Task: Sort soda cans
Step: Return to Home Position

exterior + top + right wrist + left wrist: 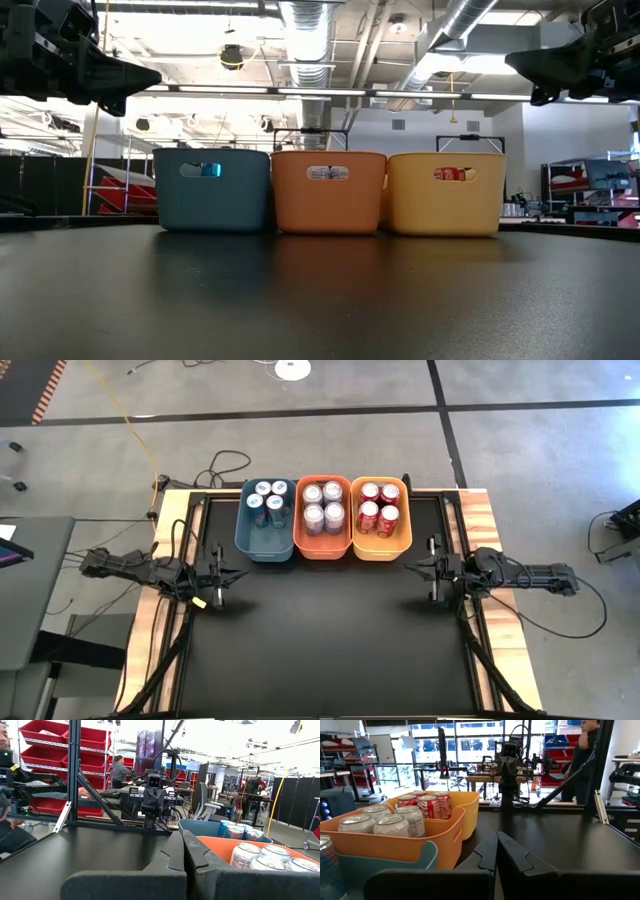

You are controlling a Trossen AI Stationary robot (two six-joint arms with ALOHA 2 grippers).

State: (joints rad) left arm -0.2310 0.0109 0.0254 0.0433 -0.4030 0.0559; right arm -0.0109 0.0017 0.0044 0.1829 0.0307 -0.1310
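Observation:
Three bins stand side by side at the table's far edge. The blue bin (267, 523) holds several blue cans (271, 502). The orange bin (323, 520) holds several silver-grey cans (323, 506). The yellow bin (381, 520) holds several red cans (379, 506). All cans stand upright on their bases. My left gripper (236, 573) hovers shut at the table's left side, level, pointing toward the middle, its shut fingers (496, 851) showing in the left wrist view. My right gripper (410, 567) hovers shut at the right side, facing it, with its shut fingers (181, 851) in the right wrist view.
The black table top (330, 640) stretches from the bins toward the near edge, with nothing on it between the two grippers. Cables run along the wooden side rails (485, 520). A person (584, 750) stands in the room beyond the table.

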